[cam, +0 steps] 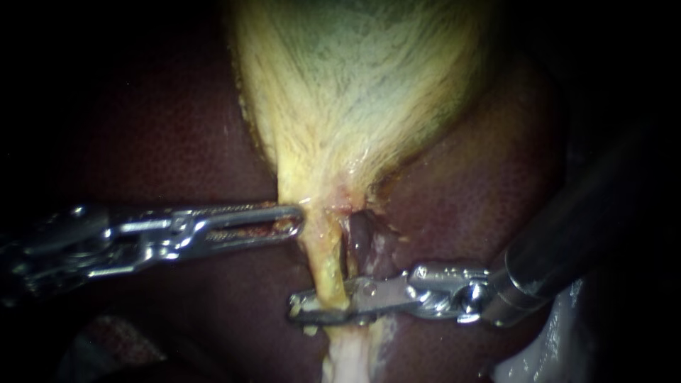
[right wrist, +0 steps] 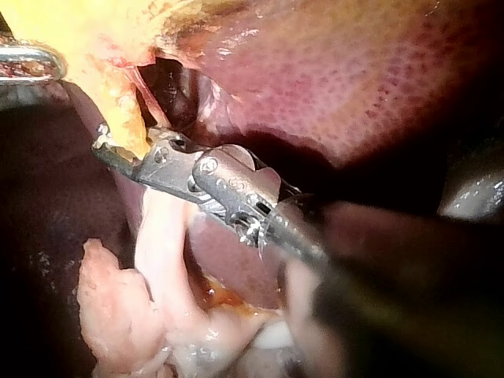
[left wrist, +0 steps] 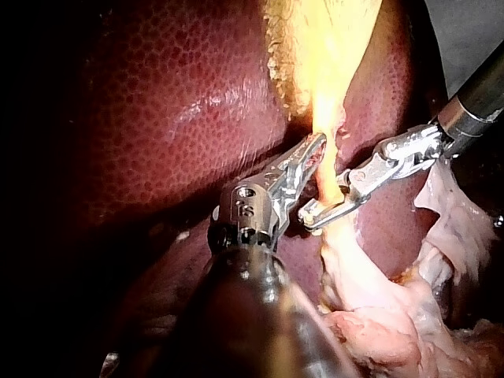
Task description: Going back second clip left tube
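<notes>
The pale yellow gallbladder [cam: 355, 92] narrows to a neck, and the yellow left tube [cam: 328, 266] runs down from it. My left instrument [cam: 298, 218] comes in level from the left, its jaws shut on the edge of that neck. Lower down, my right instrument [cam: 296, 308] lies across the left tube, its jaws open with the tube between them. In the left wrist view the right instrument [left wrist: 309, 216] rings the tube [left wrist: 324, 177] just beyond my left instrument [left wrist: 319, 142]. I see no clip clearly.
Dark red liver [cam: 177, 142] surrounds the gallbladder on both sides. A darker tube [cam: 358, 234] lies just right of the yellow one. Pale, loose tissue [cam: 347, 354] hangs below the right instrument's jaws and bunches up under them [right wrist: 157, 260].
</notes>
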You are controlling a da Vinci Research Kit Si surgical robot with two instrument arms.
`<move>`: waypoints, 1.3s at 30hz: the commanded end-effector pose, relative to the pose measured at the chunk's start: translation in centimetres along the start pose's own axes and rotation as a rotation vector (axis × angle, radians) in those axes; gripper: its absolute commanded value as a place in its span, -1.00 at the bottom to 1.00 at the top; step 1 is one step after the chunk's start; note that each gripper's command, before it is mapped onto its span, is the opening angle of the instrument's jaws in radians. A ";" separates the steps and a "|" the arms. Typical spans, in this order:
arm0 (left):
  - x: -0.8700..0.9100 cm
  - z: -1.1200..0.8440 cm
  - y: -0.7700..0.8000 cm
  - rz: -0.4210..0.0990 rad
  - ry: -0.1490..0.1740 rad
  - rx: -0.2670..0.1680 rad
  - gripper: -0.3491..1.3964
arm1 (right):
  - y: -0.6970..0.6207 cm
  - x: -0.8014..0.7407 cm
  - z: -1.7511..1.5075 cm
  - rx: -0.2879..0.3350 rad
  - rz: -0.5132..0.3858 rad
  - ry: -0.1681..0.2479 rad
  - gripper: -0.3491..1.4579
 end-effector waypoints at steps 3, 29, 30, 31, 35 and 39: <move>0.00 0.00 0.00 0.000 0.000 0.000 -0.83 | 0.00 -0.01 -0.01 -0.001 -0.001 -0.001 -1.00; 0.01 -0.04 -0.03 0.000 0.000 0.000 -0.83 | 0.23 0.08 -0.08 -0.006 -0.322 0.069 0.00; 0.01 -0.04 -0.03 0.000 0.000 0.000 -0.83 | 0.24 0.09 -0.08 -0.015 -0.328 0.070 0.01; 0.01 -0.04 -0.03 0.000 0.000 0.000 -0.83 | 0.25 0.09 -0.09 -0.019 -0.333 0.071 0.02; 0.01 -0.04 -0.03 0.000 0.000 0.000 -0.83 | 0.28 0.09 -0.10 -0.026 -0.343 0.071 0.03; 0.01 -0.05 -0.03 0.000 0.000 0.000 -0.83 | 0.23 0.07 -0.14 -0.021 -0.346 0.071 0.03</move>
